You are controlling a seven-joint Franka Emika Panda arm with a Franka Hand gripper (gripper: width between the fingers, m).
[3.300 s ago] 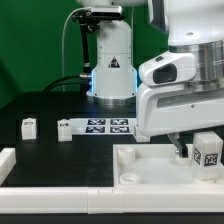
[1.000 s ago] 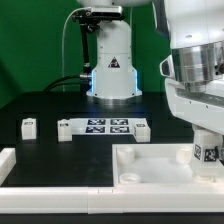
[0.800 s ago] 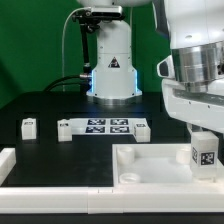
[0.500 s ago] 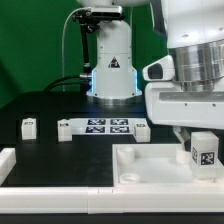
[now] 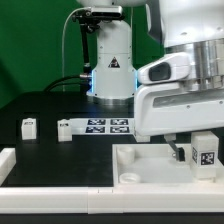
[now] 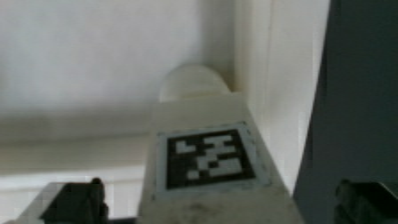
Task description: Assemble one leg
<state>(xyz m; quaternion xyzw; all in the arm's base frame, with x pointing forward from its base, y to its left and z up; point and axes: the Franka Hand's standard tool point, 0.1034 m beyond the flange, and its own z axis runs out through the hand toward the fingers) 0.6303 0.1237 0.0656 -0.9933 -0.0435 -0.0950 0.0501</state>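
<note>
Where the glossy white shell of the arm hangs over the exterior view's right, the gripper stands spread astride the leg. In the wrist view its two dark, matt fingertips sit either side of the leg with a strip of gap on each flank, touching neither face as far as I can see. The leg is a chunky, square-sided white peg, upright on the panel toward the exterior view's right, with a crisp black-and-white square tag on the face turned this way and another on the face the wrist view sees. Its far end is rounded like a dome and meets the panel, though whether it sits in a socket I cannot tell. The panel is flat, smooth and matt white, lying on the black table. Further back lies the marker board, a thin white strip with a row of tags, and off its end at the exterior view's left sits a second small tagged block. Compared with a second ago the hand has turned somewhat. Its shell now reaches further toward the exterior view's left and hides most of the little block that showed by the board's other end half a second ago. The leg stands in the same spot, its tag showing more squarely.
</note>
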